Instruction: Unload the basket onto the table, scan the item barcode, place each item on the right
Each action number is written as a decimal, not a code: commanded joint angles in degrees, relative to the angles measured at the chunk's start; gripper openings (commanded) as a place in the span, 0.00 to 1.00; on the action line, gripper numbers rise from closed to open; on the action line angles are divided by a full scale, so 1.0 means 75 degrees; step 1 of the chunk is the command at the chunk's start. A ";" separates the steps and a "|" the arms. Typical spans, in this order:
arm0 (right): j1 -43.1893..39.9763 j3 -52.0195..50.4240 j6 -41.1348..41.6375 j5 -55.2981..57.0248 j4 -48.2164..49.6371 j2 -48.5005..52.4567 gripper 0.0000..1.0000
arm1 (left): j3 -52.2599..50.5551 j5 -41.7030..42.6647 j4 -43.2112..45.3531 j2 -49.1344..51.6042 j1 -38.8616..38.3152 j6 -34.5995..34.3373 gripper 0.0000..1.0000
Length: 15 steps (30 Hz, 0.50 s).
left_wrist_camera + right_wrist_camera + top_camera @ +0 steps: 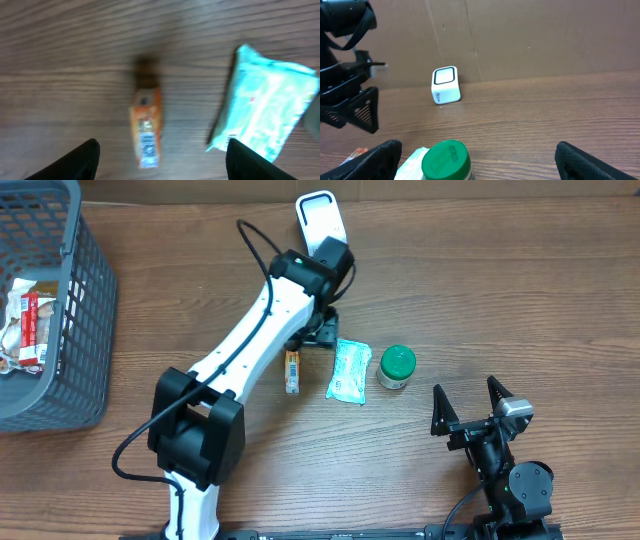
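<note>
Surveying the table (520, 290) from the overhead view, I find the left gripper (161, 150) reached out to mid-table on its white arm; the wrist view shows its two dark fingers (82, 160) standing well apart with nothing held between them. The orange item (146, 131) lies flat on the wood in line with that gap, clear of both fingers. It carries a pale label patch at its near end; the picture is blurred, but this looks like the barcode.

A teal packet (348, 370) lies just beside the orange item, on its right as seen from overhead; a green-lidded jar (397, 367) stands next to the packet on the far side. The white scanner (320, 220) sits at the back edge of the table beyond the left gripper, well apart from the orange item; its dark-framed window is tilted upward. The right gripper (466, 395) hangs near the front right with its jaws spread wide and empty, short of the jar. A grey basket (85, 320) occupies the left edge; wrapped goods lie inside it.
</note>
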 commanded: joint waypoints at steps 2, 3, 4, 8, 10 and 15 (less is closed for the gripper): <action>-0.0023 -0.0082 -0.0058 0.0035 0.0047 -0.0070 1.00 | -0.0565 -0.0012 0.0061 0.0023 0.0128 -0.0017 0.69; -0.0020 -0.0082 -0.0058 0.0035 0.0047 -0.0070 1.00 | -0.0737 0.0023 0.0152 0.0023 0.0128 -0.0015 0.68; -0.0020 -0.0082 -0.0058 0.0035 0.0047 -0.0070 1.00 | -0.0933 0.0055 0.0289 0.0023 0.0114 -0.0017 0.67; -0.0020 -0.0082 -0.0058 0.0035 0.0047 -0.0070 1.00 | -0.1839 0.0099 0.1145 0.0023 0.0061 -0.0023 0.65; -0.0020 -0.0082 -0.0058 0.0035 0.0047 -0.0070 1.00 | -0.2270 0.0096 0.1504 0.0023 0.0061 -0.0137 0.62; -0.0020 -0.0082 -0.0058 0.0035 0.0047 -0.0070 1.00 | -0.2827 0.0117 0.1973 0.0023 0.0061 -0.0219 0.38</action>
